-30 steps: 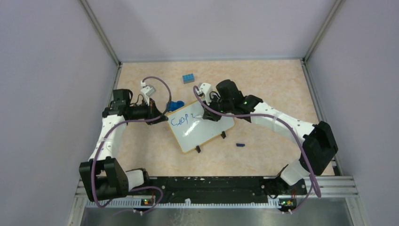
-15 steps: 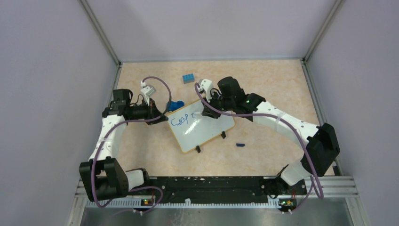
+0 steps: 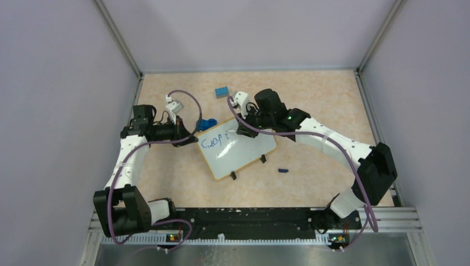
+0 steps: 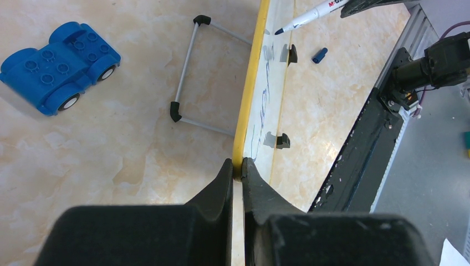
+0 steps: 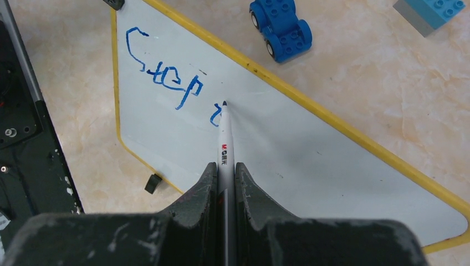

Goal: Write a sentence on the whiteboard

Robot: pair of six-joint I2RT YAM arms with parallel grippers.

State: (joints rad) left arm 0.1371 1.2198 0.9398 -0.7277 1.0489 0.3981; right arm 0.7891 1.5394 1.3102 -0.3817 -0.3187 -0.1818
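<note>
The whiteboard (image 3: 244,152), white with a yellow rim, lies slanted mid-table. The sentence (image 3: 213,142) is a blue scrawl reading roughly "Step" (image 5: 166,77), with one further short stroke after it. My right gripper (image 5: 224,169) is shut on a white marker (image 5: 224,141) whose tip hovers just off the board at that stroke. At the board's left corner my left gripper (image 4: 238,166) is shut on the yellow rim (image 4: 252,83). From the left wrist view the board is seen edge-on, and the marker (image 4: 310,14) shows at its far end.
A blue toy car (image 3: 208,124) sits just beyond the board's far-left edge, and a blue brick (image 3: 222,91) lies farther back. The marker's blue cap (image 3: 283,170) lies right of the board. A wire stand (image 4: 194,72) lies behind the board. Two black clip feet (image 3: 233,175) mark its near edge.
My right gripper has shifted slightly back and left with the marker, lengthening the small stroke after "Step". The left arm and the board have not moved.
</note>
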